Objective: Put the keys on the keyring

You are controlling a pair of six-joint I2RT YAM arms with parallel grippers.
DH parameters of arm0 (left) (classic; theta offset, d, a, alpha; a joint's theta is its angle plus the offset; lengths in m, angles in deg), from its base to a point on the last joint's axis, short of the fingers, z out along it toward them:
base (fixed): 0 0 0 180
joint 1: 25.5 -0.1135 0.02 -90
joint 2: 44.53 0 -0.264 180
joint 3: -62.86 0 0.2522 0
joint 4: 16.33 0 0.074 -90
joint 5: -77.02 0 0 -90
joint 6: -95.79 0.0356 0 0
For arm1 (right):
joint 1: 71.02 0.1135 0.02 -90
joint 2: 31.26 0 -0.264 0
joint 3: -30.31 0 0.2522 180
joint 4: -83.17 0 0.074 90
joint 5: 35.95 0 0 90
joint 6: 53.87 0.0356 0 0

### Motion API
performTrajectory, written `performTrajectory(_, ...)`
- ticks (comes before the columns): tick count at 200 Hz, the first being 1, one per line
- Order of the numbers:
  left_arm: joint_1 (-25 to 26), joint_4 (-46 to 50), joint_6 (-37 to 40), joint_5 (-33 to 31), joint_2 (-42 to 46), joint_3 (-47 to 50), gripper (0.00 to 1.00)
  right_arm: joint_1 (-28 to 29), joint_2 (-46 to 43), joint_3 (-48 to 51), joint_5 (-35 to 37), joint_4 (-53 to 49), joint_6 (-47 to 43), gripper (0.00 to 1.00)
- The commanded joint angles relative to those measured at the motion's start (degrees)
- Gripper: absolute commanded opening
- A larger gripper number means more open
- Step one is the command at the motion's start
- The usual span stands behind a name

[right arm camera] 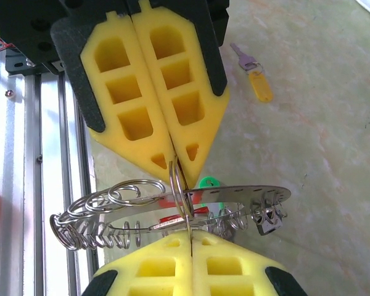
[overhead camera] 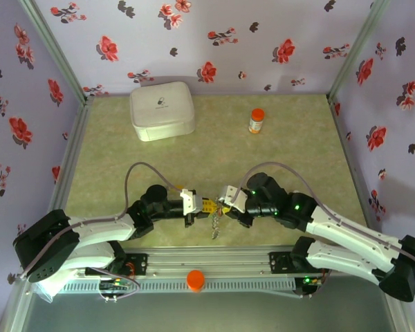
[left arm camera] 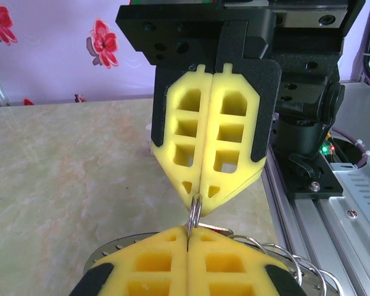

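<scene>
My left gripper point(left arm camera: 189, 237) and right gripper point(right arm camera: 190, 239) are both closed, tip to tip, on one split ring point(right arm camera: 177, 185) of the keyring point(right arm camera: 234, 192), which hangs between them over the middle of the table's point(overhead camera: 297, 152) near edge. A red tag point(right arm camera: 166, 219) and a green tag point(right arm camera: 208, 182) show under the band and seem threaded. The yellow key point(right arm camera: 259, 83) lies loose and apart, so work remains. The white box point(overhead camera: 162, 109) and the bottle point(overhead camera: 256, 121) stand near the far edge, obstructing nothing.

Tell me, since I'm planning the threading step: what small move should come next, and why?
Probably open the right pincer briefly and re-grip the keyring. Both pincers are shut on one small wire ring of the keyring, and the yellow-tagged key lies loose on the table, apart. The left pincer alone could likely hold the ring.
</scene>
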Motion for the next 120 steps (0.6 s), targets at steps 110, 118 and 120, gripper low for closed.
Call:
performTrajectory(110,0.2,-7.0,-0.2,1.5,0.2,0.1,0.0,-0.3,-3.8,2.5,-1.2,8.1,2.3,0.26)
performTrajectory(118,0.2,-7.1,-0.3,1.5,0.1,0.1,0.0,-0.2,-3.2,2.4,-1.2,8.0,2.3,0.25)
performTrajectory(120,0.2,-7.1,-0.2,1.5,0.1,0.1,0.0,-0.3,-3.1,2.3,-1.3,8.1,2.3,0.25)
